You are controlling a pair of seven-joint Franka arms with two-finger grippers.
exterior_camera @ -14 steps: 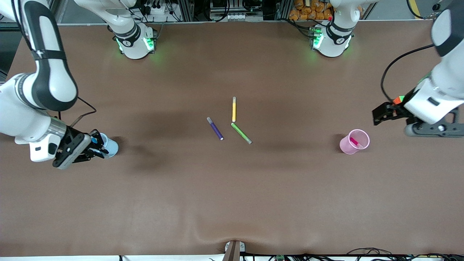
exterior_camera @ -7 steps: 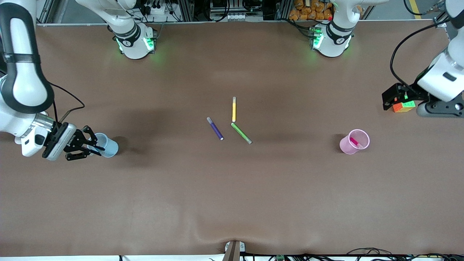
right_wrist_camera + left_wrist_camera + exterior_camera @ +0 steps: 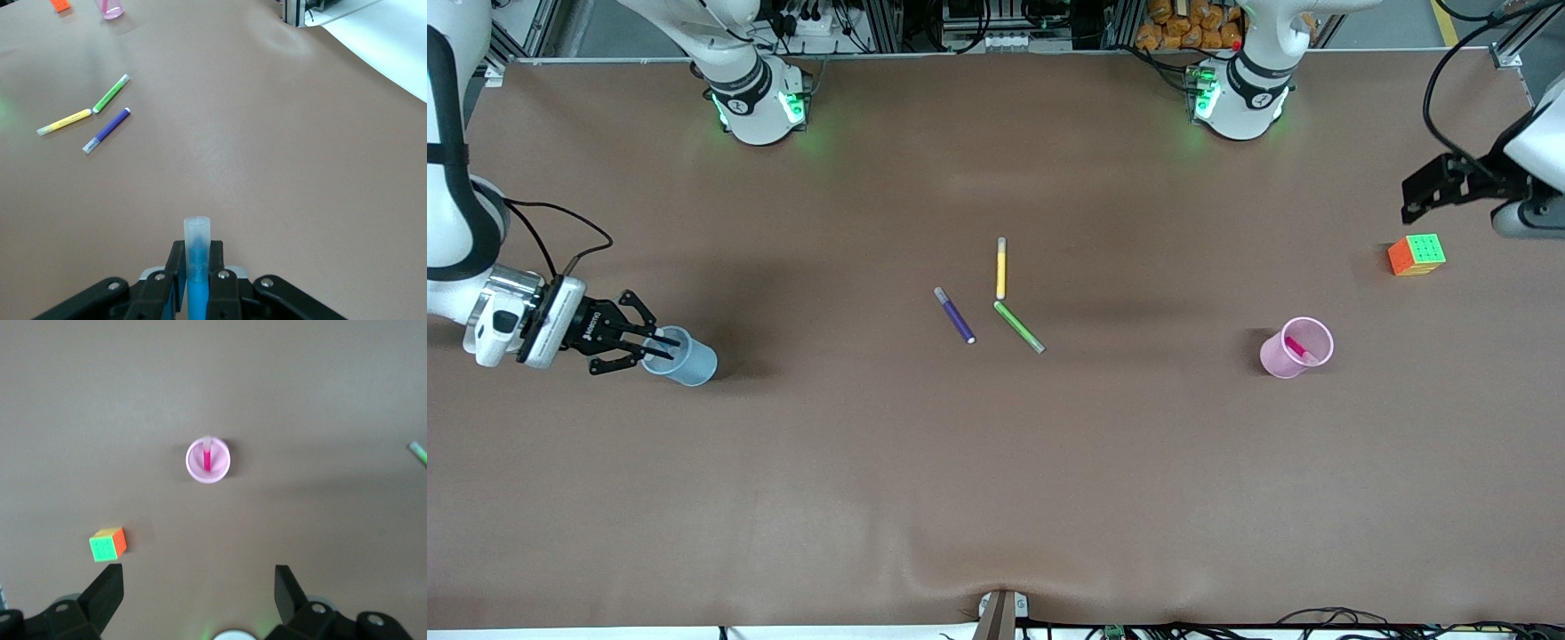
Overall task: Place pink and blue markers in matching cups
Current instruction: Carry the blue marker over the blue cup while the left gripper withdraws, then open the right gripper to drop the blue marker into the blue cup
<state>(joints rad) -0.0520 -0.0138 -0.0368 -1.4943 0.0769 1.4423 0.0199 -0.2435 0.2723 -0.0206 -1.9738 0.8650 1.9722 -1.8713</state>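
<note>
The pale blue cup (image 3: 691, 363) stands toward the right arm's end of the table. My right gripper (image 3: 660, 342) hovers at its rim, tilted about halfway down. It is shut on the blue marker (image 3: 197, 263), whose pale tip sticks out past the fingers. The cup is hidden in the right wrist view. The pink cup (image 3: 1272, 360) stands toward the left arm's end with the pink marker (image 3: 1296, 347) leaning inside it. From above, the pink marker (image 3: 207, 457) shows in the pink cup (image 3: 193, 468). My left gripper (image 3: 1416, 201) hangs open and empty, high over the table's end.
A purple pen (image 3: 955, 316), a yellow pen (image 3: 1001, 268) and a green pen (image 3: 1019, 326) lie together mid-table. A colour cube (image 3: 1416, 254) sits near the left arm's end, farther from the front camera than the pink cup.
The right arm has drawn back toward its end of the table, its fingertips staying at the blue cup's rim. The left arm has withdrawn toward the table's edge, uncovering the cube.
</note>
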